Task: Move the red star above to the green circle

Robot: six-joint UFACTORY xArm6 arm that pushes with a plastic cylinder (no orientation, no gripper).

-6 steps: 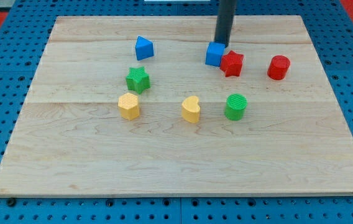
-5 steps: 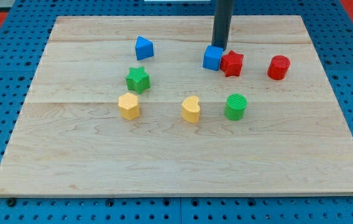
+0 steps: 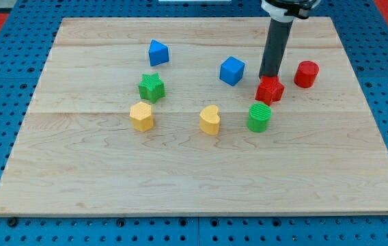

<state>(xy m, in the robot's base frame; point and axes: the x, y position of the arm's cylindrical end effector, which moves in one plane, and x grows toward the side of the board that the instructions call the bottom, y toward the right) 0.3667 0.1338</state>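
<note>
The red star (image 3: 270, 89) lies right of the board's centre, just above and slightly right of the green circle (image 3: 259, 117), with a small gap between them. My tip (image 3: 268, 76) touches the red star's top edge; the dark rod rises from there to the view's top. A blue cube (image 3: 231, 70) sits left of the rod, apart from the star.
A red cylinder (image 3: 307, 74) stands right of the star. A yellow heart (image 3: 210, 119) lies left of the green circle. A green star (image 3: 151, 87), a yellow hexagon (image 3: 141, 116) and a blue triangle (image 3: 157, 52) lie to the left. The wooden board (image 3: 180, 171) rests on a blue pegboard.
My tip moved right, from the blue cube's top to the red star's top. The red star slid down and right toward the green circle. The blue cube shifted slightly down-left.
</note>
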